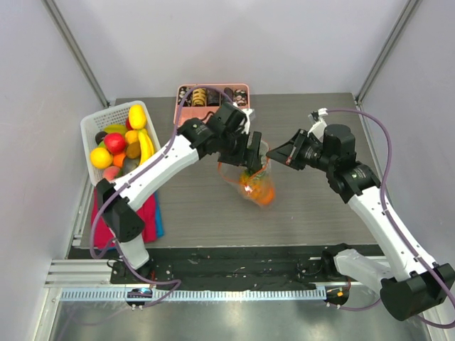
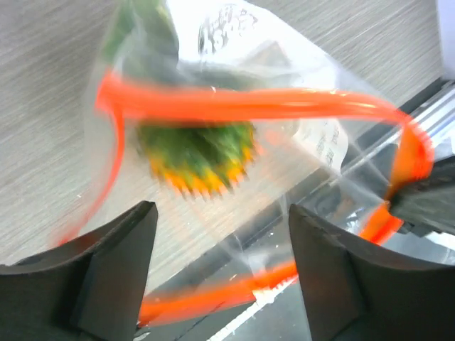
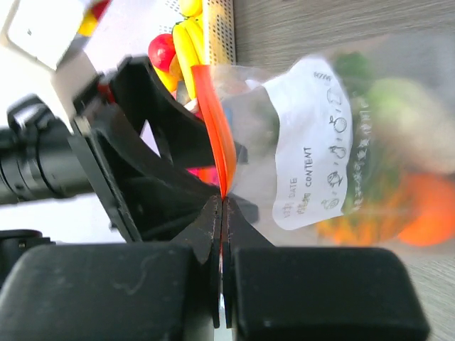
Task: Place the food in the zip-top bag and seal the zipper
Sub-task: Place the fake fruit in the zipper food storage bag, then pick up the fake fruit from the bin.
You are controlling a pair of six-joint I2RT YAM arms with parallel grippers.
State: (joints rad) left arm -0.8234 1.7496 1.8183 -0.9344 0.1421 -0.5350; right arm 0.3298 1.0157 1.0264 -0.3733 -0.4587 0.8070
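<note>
Zip-top bag (image 1: 247, 176) is mid-table (image 1: 192, 206), mouth up, between the two grippers; can't tell whether its bottom rests on the surface or hangs just above it.

Right gripper (image 3: 222, 207): fingers pressed together, pinching the zipper (image 3: 213, 121) strip at the mouth end nearest it. The bag's white label (image 3: 309, 163) faces that wrist camera. Right arm rises from its base at the near right corner and leans up and left, with the wrist roughly level and pointing left at the bag.

Left gripper (image 2: 222, 234): fingers spread, gripping nothing, poised over the open mouth and looking down into it. The orange-red strip loops across the wrist view, top band and lower band apart, so the mouth is unsealed. Left arm runs diagonally from the near left base up and right, with the wrist bent down over the bag.

Inside the bag: pineapple (image 2: 199, 160), crown toward the camera, and an orange ball (image 1: 264, 193) low in the bag.

Further out: white basket (image 1: 89, 128) of toy fruit at the left edge, pink tray (image 1: 242, 89) at the far edge behind the left wrist.
</note>
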